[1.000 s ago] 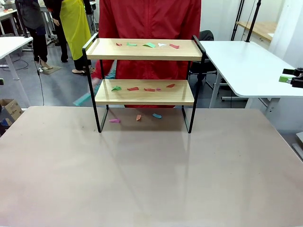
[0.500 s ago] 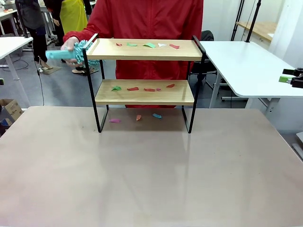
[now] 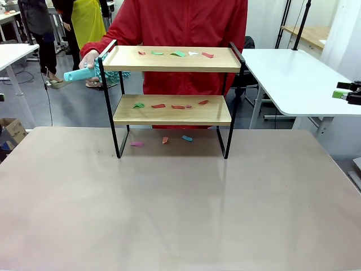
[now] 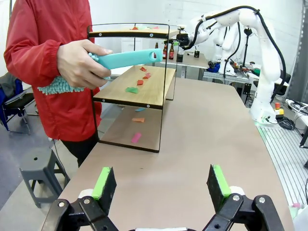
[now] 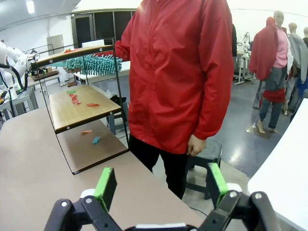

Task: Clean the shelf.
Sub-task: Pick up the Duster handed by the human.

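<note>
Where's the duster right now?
Front view, picture left: the teal duster is in the person's hand, just outside the left end of the shelf, near top-board height. The left wrist view shows it in front of the red jacket.

Far side of the beige table, a person in a red jacket stands facing us. A white table sits off right, a 2nd white table off left. Cardboard box on the floor at left, grey stool just beside the person.
</note>
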{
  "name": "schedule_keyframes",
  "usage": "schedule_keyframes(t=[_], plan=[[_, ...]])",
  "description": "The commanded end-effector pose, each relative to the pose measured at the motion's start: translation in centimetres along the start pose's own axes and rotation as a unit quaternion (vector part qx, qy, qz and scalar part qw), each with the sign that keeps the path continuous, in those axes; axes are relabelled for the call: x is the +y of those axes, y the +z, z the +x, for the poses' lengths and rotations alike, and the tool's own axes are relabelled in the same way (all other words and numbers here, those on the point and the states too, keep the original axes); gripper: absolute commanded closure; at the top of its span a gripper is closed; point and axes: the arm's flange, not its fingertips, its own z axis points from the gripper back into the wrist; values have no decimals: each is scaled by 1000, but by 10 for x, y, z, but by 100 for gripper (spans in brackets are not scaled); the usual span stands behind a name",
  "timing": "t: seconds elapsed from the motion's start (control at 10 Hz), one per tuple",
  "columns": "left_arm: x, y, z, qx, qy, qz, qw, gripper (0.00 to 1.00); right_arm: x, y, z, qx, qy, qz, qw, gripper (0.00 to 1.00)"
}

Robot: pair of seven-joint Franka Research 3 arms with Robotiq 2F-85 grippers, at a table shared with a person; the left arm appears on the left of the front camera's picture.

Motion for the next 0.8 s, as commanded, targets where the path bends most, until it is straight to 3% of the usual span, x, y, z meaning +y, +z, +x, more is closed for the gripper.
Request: schedule_keyframes(t=[0.0,0.6,0.7], plan=[[-1,0,2,3,-1,-1,1000,0,1,-1,1,-1,0,0,1000,0],[0,0,0,0,0,0,1000,0,1,-1,1,-1,0,0,1000,0],[5,-3,22,-9,68,7,998,0,1,-1,1,-1,0,0,1000,0]])
